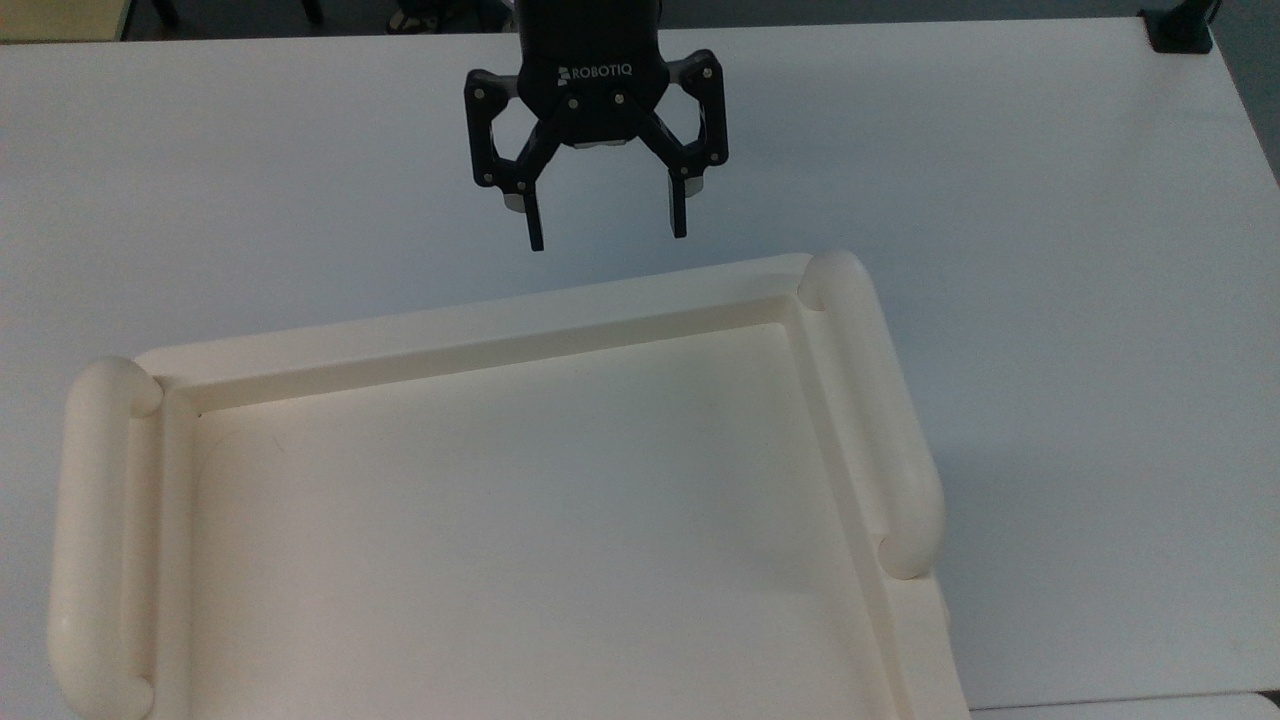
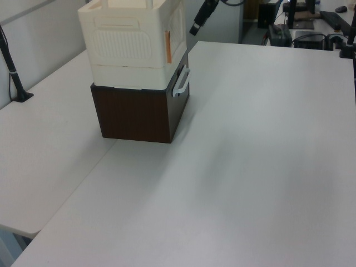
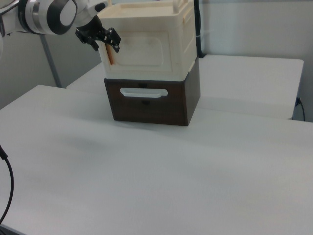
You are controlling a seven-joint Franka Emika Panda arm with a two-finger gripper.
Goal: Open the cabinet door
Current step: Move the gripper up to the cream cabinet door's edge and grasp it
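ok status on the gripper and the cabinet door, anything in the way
Gripper open, empty, in the air near the cabinet's front top edge. Cabinet door shut, untouched. Nothing between them; white drawer handle sits below on the brown base.

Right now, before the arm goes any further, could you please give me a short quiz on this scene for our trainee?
1. True or false: the gripper is shut on the cabinet door.
2. What does the cream cabinet stand on? A) a dark brown drawer box B) a blue crate C) a stack of books
3. Fill in: the handle on the drawer box is ____ in colour.

Key: 1 false, its fingers are open and hold nothing. 2 A. 3 white.
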